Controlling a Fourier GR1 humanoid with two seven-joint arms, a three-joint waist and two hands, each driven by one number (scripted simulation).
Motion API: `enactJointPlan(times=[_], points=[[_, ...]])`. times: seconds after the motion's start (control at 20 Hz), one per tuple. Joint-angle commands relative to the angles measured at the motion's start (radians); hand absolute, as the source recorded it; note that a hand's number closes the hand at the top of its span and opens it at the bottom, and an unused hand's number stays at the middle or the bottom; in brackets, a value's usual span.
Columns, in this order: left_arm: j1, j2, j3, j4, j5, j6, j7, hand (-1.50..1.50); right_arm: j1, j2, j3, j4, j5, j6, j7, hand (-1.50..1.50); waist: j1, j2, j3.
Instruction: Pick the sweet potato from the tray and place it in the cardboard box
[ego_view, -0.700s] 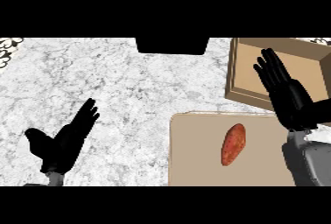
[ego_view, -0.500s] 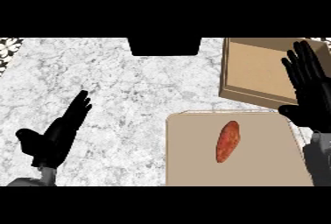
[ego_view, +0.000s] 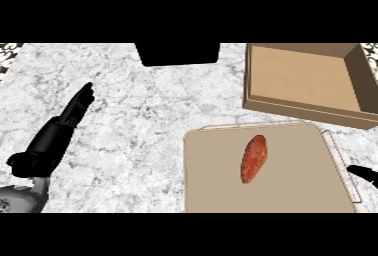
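A reddish-orange sweet potato (ego_view: 253, 159) lies lengthwise in the middle of the tan tray (ego_view: 214, 185), untouched. Behind the tray at the right stands the open cardboard box (ego_view: 306, 77), with nothing inside. My left hand (ego_view: 59, 132) rests at the left over the marble counter, fingers straight and pointing up. Of my right hand (ego_view: 364, 174) only a black tip shows at the right edge, just past the tray's right rim; its fingers are out of sight.
A black block (ego_view: 178, 53) sits at the counter's far edge, left of the box. White marble counter (ego_view: 148, 115) spreads between my left hand and the tray.
My right hand, which was raised in front of the box, has withdrawn down and right, nearly out of view. The box interior is now uncovered. The left hand has edged leftward.
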Motion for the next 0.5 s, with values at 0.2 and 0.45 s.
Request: enactJointPlan(times=[0.2, 0.45], points=[[-0.069, 0.007, 0.012, 0.089, -0.032, -0.077, -0.075, 0.00, 0.217, -0.081, 0.027, -0.178, 0.202, 0.079, -0.087, -1.50, 0.047, 0.011, 0.001], [-0.085, -0.024, -0.014, 0.050, -0.041, -0.063, -0.015, 0.00, 0.207, -0.207, 0.129, -0.301, 0.294, 0.212, 0.216, -1.50, 0.071, 0.014, -0.002]])
